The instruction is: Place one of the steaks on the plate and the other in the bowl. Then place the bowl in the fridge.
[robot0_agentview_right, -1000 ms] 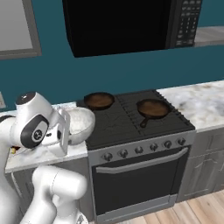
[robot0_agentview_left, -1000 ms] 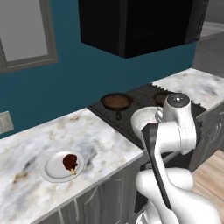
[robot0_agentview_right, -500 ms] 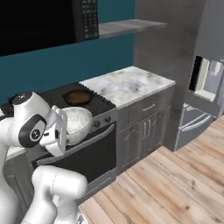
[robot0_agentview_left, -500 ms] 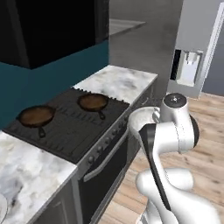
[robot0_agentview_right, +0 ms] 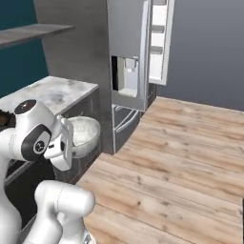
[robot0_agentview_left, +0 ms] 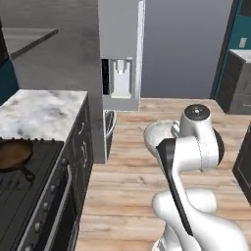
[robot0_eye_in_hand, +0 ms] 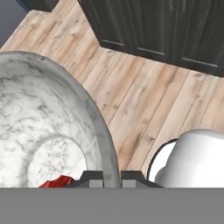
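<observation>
One arm, folded tight over its own base, carries the bowl (robot0_agentview_left: 158, 136) in front of its wrist, above the wooden floor (robot0_agentview_right: 181, 162); in the right base view the bowl (robot0_agentview_right: 84, 136) sits just past the white hand, level and upright, clear of the marble tabletop (robot0_agentview_right: 52, 93) behind it; the pincer (robot0_eye_in_hand: 111, 178) is clamped on the bowl's rim, one dark tip inside the wall and one outside, as the hand view shows; a red steak (robot0_eye_in_hand: 57, 182) lies at the bottom of the bowl's mottled inside (robot0_eye_in_hand: 39, 127); the fridge (robot0_agentview_right: 126, 52) stands ahead beyond the tabletop's end, its upper door swung ajar with white shelves (robot0_agentview_right: 158, 38) showing; its water dispenser (robot0_agentview_left: 119, 78) faces the room.
</observation>
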You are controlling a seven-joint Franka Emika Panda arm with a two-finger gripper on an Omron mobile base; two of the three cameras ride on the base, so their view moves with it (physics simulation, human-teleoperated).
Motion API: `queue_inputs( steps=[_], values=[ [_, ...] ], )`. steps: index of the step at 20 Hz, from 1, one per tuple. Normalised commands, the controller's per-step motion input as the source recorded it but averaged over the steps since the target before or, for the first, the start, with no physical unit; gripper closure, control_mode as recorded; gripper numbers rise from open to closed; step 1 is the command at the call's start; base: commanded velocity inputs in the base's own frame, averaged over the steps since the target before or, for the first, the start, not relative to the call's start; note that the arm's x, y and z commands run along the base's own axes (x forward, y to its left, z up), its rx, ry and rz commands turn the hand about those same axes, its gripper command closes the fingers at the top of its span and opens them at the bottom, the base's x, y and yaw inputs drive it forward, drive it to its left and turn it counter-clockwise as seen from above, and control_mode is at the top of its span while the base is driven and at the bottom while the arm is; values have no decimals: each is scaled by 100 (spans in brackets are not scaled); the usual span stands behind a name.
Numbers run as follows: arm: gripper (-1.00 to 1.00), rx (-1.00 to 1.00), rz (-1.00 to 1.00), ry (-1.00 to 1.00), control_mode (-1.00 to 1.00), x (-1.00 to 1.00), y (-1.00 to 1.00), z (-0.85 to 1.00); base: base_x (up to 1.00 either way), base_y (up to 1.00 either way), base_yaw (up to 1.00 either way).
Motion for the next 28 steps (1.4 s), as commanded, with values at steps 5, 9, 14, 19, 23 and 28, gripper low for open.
queue_inputs(
  steps=[5, 9, 14, 19, 23, 28],
  values=[
    [100, 0, 0, 0, 100, 0, 0, 0, 72, -26, -57],
    [100, 0, 0, 0, 100, 0, 0, 0, 97, -86, -20],
    [100, 0, 0, 0, 100, 0, 0, 0, 100, -95, -1],
    [100, 0, 0, 0, 100, 0, 0, 0, 98, -56, 0],
    [100, 0, 0, 0, 100, 0, 0, 0, 65, 0, 0],
    [100, 0, 0, 0, 100, 0, 0, 0, 100, -7, -2]
  ],
)
